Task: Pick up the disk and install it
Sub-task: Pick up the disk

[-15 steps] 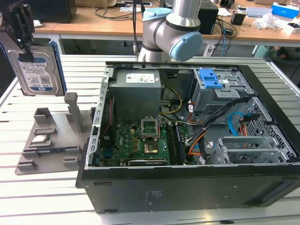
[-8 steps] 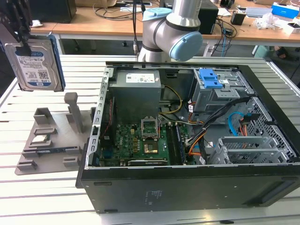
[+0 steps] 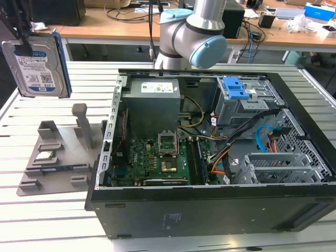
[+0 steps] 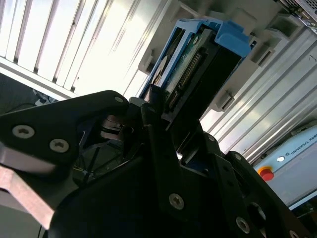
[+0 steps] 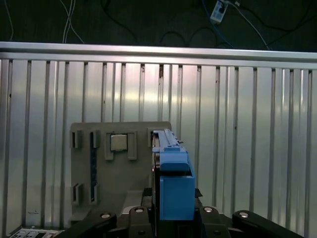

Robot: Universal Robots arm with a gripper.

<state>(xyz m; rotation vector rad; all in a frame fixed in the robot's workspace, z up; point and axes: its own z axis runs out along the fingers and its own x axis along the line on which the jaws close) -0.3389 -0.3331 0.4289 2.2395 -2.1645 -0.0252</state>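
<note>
I see the gripper (image 3: 18, 26) clenched on the disk (image 3: 35, 65), which hangs in the air at the exterior view's far left, well apart from the open computer case (image 3: 210, 210). The disk stands upright on edge with its label facing the exterior camera and its blue frame showing along one side. In the second wrist view the black gripper (image 4: 158, 106) clamps the disk (image 4: 198, 64) by one end, so most of its body juts out past the fingertips. I judge this end-on hold leaves the far end free to go into a slot.

Below the disk, a grey holder (image 3: 52, 157) lies flat on the slatted metal worktop (image 3: 47, 226). It has upright posts, and I judge the disk hangs high enough to clear them. One pocket of the holder (image 5: 119, 198) holds a small square chip (image 5: 119, 143).

The case lies on its side with the cover off. Inside it I see a grey power supply box (image 3: 155, 102), a green circuit board (image 3: 157, 163), loose orange and blue cables, and a metal drive cage topped by a blue latch (image 3: 239, 89). The robot arm (image 3: 194, 31) stands behind the case
</note>
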